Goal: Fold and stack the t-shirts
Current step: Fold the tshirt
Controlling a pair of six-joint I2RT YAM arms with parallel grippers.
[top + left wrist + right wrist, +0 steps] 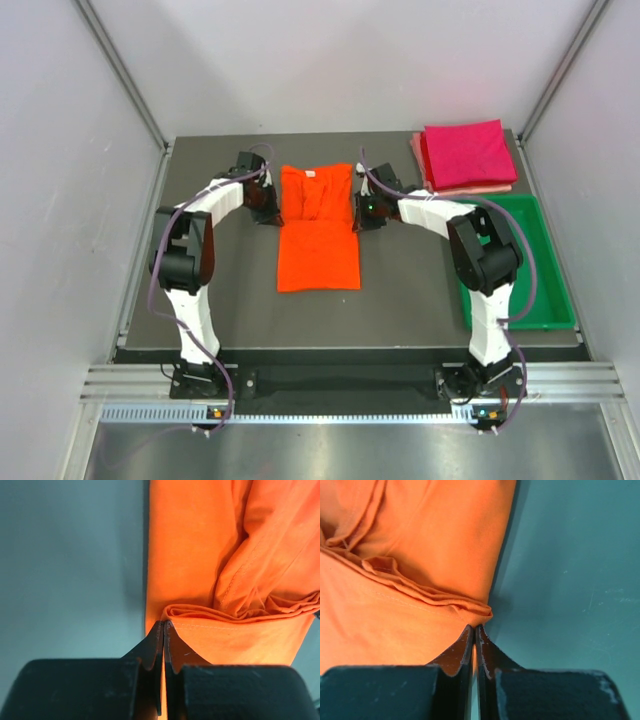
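Nearest the arm bases, the orange shirt point(317, 255) lies flat in the middle of the table point(400, 300), its near half a smooth rectangle. A loose hem bunches across its middle. That hem is where the action is. The left gripper point(164, 626) is on the shirt's left edge, jaws pressed together with a sliver of orange cloth caught between them. The right gripper point(474, 628) mirrors it on the right edge, jaws likewise clamped on the corner of the hem. By my read, taking both ends at once keeps the layer taut and square for the next fold. Off to the right sits the green tray point(545, 270). At the far right corner, the magenta shirt point(465, 152) rests folded on the pink shirt point(475, 189), probably the stack this one joins.
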